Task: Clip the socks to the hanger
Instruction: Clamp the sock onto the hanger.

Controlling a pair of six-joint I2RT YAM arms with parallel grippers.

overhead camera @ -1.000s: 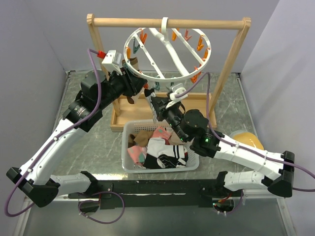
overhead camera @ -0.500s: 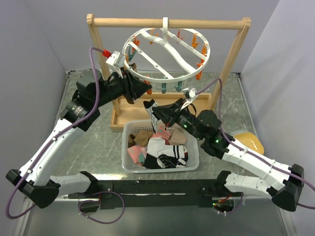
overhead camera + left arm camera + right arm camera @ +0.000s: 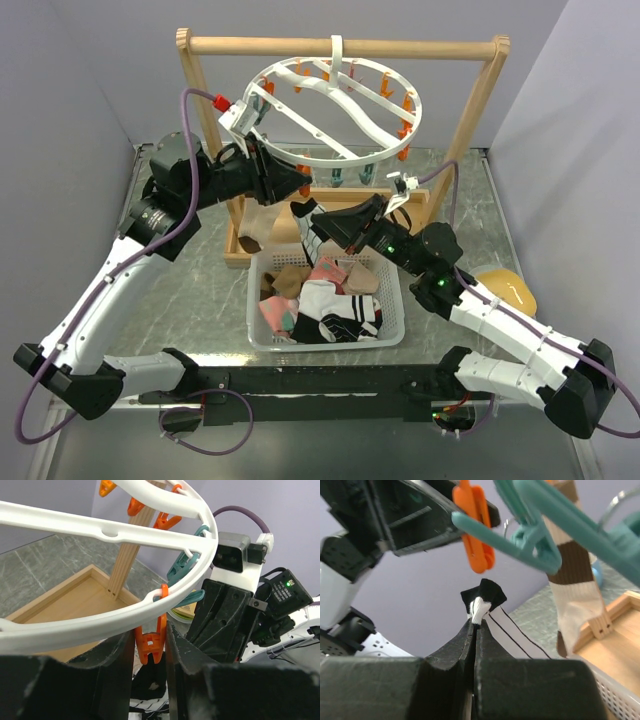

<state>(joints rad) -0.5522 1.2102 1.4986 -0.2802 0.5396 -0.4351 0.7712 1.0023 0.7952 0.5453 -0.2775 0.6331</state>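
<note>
The white ring hanger (image 3: 352,159) hangs tilted from the wooden frame's bar. My left gripper (image 3: 303,181) is at the ring's near rim (image 3: 95,626), shut on an orange peg (image 3: 151,646) that hangs between its jaws. Just below it, my right gripper (image 3: 304,213) is shut on a black-and-white sock (image 3: 485,599), whose bunched tip pokes up beneath the orange peg (image 3: 476,535). A brown-and-cream striped sock (image 3: 574,582) (image 3: 263,228) hangs from a teal peg (image 3: 532,542) and shows under the left gripper. More socks (image 3: 325,300) fill the basket.
The white basket (image 3: 253,303) stands between the arms. The wooden frame (image 3: 340,46) rises from a tray base (image 3: 236,250) at the back. More orange and teal pegs (image 3: 404,110) line the ring. A yellow object (image 3: 508,287) lies at the right.
The ring has swung and tilted up to the right with my left gripper on its peg. My right gripper has carried the sock a short way at the same height, under that peg. The striped sock has swung into view.
</note>
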